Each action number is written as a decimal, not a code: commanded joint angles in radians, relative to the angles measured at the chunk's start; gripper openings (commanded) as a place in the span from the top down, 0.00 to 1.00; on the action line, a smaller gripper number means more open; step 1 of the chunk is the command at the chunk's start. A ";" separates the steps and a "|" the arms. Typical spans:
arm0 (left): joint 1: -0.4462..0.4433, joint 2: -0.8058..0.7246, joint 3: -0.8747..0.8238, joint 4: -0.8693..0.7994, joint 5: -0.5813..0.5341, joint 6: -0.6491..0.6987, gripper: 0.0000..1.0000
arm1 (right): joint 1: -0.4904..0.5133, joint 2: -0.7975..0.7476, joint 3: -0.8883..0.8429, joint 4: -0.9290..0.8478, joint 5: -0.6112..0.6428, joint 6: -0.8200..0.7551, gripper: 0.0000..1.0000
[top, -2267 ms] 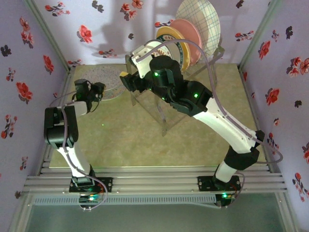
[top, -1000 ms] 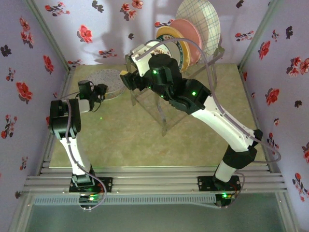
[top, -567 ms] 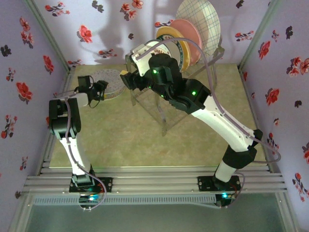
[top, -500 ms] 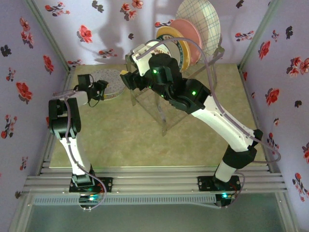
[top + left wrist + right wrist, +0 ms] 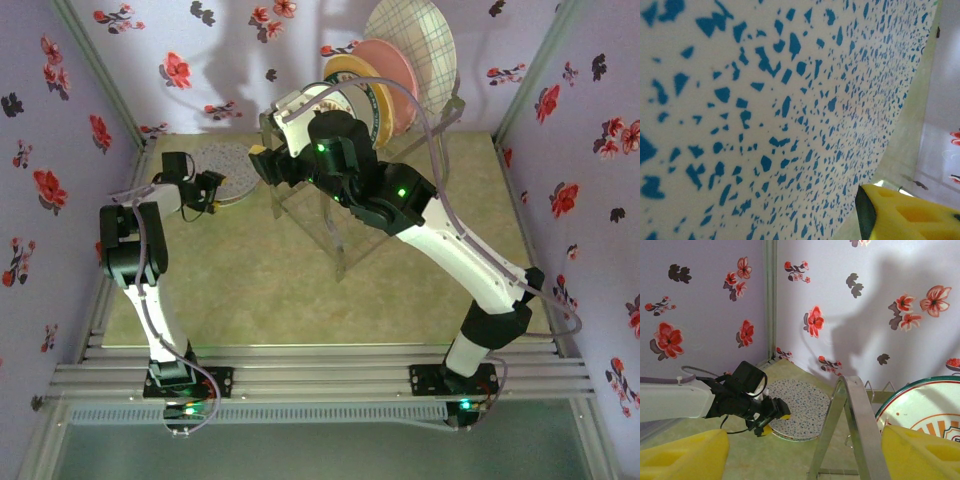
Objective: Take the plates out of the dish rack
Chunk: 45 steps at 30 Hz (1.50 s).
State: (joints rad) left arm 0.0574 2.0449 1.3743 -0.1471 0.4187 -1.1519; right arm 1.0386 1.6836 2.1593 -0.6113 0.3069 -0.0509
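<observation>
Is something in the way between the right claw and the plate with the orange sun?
Yes. A slanted bar of the dish rack rises right in front of the open right gripper, just left of the orange sunburst plate.

Left arm: elbow raised, forearm reaching forward, left gripper (image 5: 212,192) low, jaw gap unclear. Right arm: extended forward-left, right gripper (image 5: 800,452) jaws spread wide.
</observation>
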 commanded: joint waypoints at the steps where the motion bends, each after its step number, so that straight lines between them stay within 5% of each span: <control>1: 0.007 0.027 0.042 -0.034 -0.017 0.034 0.39 | -0.006 0.002 0.030 0.002 -0.009 0.019 0.19; 45: 0.006 -0.080 0.002 -0.136 -0.095 0.016 0.37 | -0.012 -0.065 -0.035 0.022 0.011 0.046 0.19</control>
State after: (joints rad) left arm 0.0574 2.0022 1.3857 -0.2588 0.3401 -1.1416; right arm 1.0321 1.6459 2.1345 -0.6109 0.3077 -0.0326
